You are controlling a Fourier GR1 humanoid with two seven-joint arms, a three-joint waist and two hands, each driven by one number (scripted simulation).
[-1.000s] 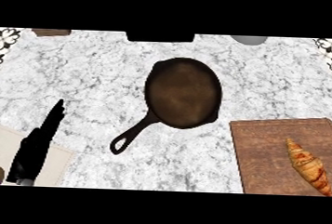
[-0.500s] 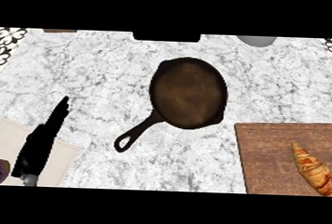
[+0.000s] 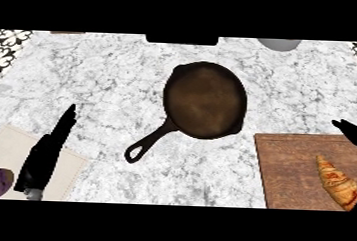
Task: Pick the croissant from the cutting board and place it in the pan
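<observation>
Grey-veined marble counter [image 3: 102, 80], patterned tiles [image 3: 7, 42] at corners

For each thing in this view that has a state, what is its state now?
pan: empty, flat on the counter, handle toward the lower left.
croissant: lying on the board, not held.
board: flat on the counter, carrying the croissant.
left hand: open, fingers straight, holding nothing.
right hand: only partly in view at the right edge, apart from the croissant.
</observation>
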